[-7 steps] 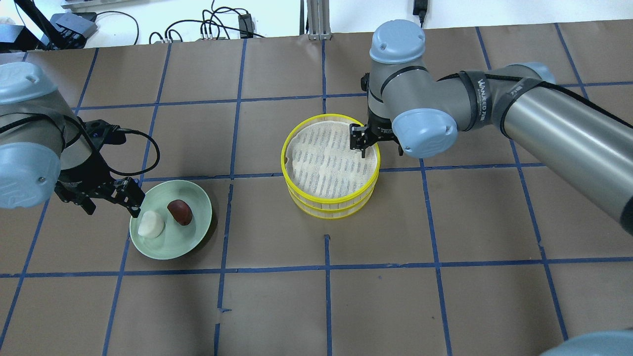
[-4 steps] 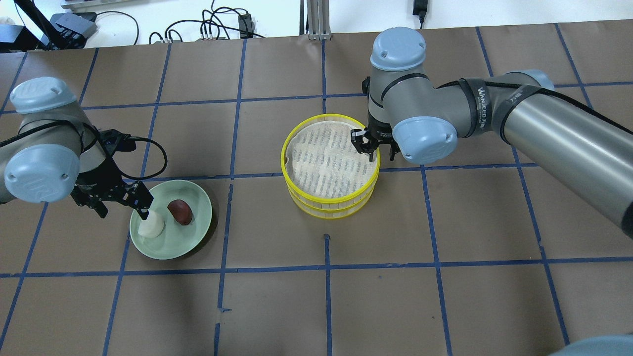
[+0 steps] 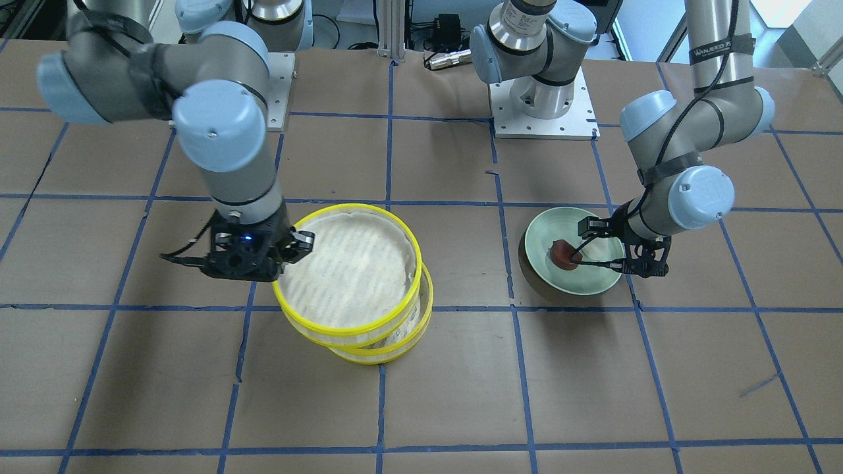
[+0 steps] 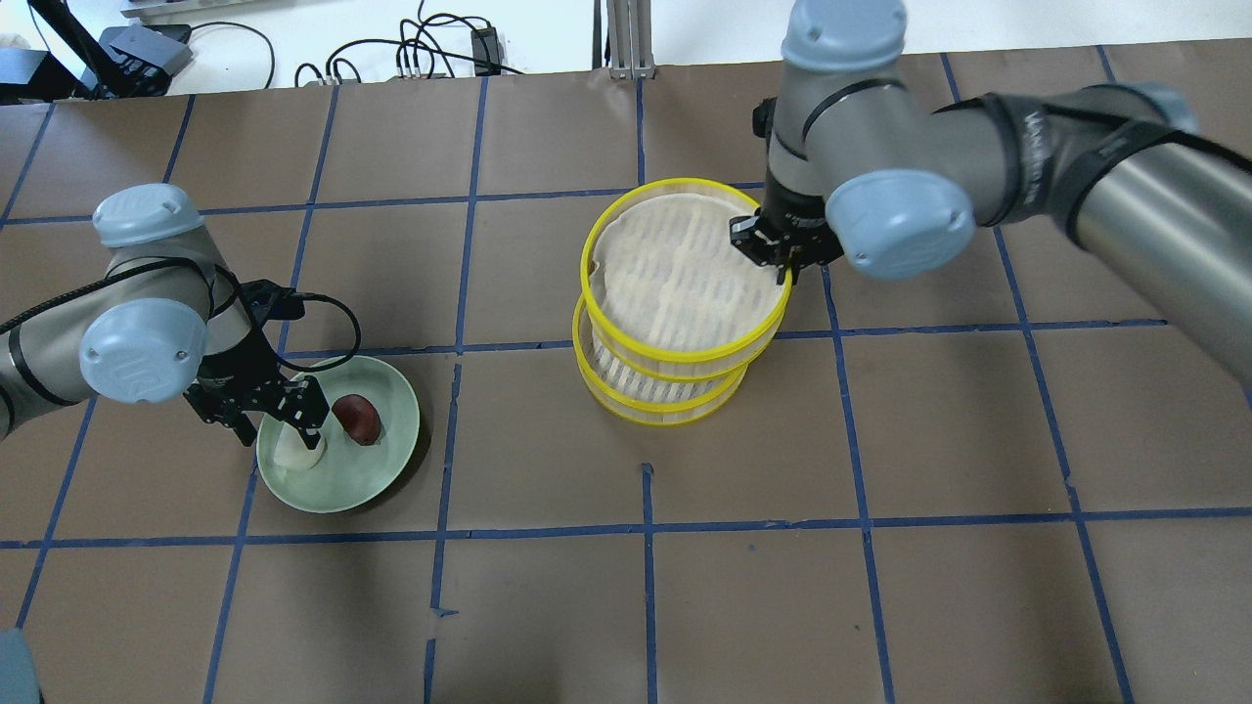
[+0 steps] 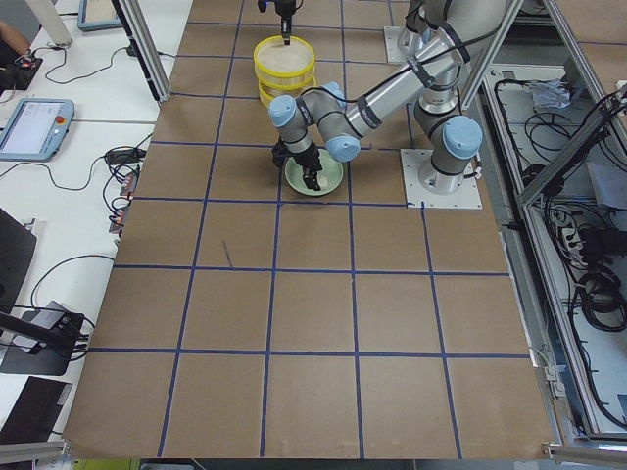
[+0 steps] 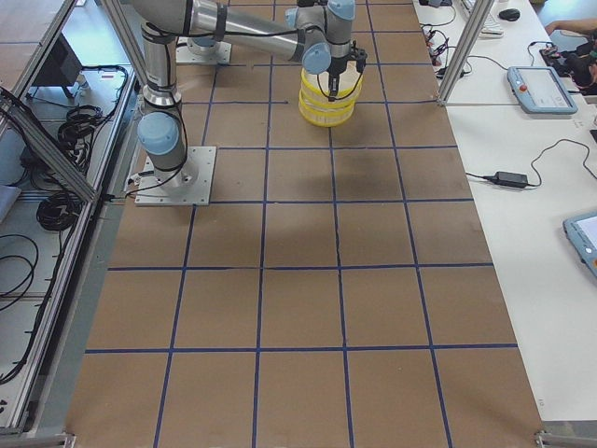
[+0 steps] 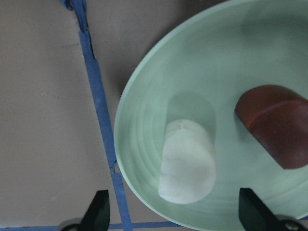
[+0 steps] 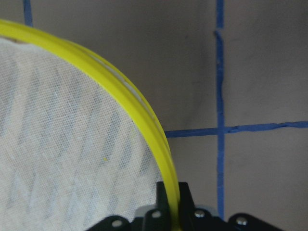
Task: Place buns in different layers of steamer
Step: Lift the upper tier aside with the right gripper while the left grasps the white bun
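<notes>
- My left gripper (image 7: 175,211) is spread wide over the plate (image 7: 144,96). The white bun (image 7: 187,166) lies between my fingers, its long axis crossing my closing line.
- The brown bun (image 7: 274,125) sits just beside it.
- My right gripper (image 8: 173,199) is clamped on the top layer (image 8: 139,110), offset above the lower layer (image 4: 665,409).

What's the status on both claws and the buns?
Right claw shut on rim of top tray, tray offset above lower tray. Left claw open over white bun on plate. Red bun beside it, nothing blocking.
</notes>
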Tool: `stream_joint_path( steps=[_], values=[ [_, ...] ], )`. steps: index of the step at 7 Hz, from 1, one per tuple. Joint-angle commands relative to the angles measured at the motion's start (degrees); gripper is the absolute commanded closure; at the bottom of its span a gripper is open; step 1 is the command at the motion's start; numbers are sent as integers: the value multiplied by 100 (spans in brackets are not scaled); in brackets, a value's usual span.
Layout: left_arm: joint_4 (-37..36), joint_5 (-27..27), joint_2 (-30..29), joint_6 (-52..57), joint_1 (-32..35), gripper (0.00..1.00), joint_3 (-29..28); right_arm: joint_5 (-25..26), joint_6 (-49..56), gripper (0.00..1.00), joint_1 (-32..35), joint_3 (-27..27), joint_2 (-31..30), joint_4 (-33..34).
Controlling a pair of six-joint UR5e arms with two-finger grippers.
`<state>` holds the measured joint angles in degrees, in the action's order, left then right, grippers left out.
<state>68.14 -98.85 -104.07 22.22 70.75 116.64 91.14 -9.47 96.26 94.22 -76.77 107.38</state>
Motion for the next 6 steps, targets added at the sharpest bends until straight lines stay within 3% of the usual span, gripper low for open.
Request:
stream_joint_path(
  steps=[1,2,3,5,6],
  values=[
    [-90,-20,10,-24,0,76,139,-26,1152,95,-1304,-745,-452,-1599],
    [-90,6,10,-51,0,94,148,26,1714,94,-1694,-965,-635,-1832],
    [-160,84,-7,-59,26,99,140,131,1851,94,-1698,-1193,-977,-2531],
    [-318,480,612,-234,332,100,-305,194,1887,93,-1812,-1562,-1085,-2582],
    [-223,515,1034,-288,821,100,-718,298,1896,93,-1864,-1539,-1077,-2616]
  ],
)
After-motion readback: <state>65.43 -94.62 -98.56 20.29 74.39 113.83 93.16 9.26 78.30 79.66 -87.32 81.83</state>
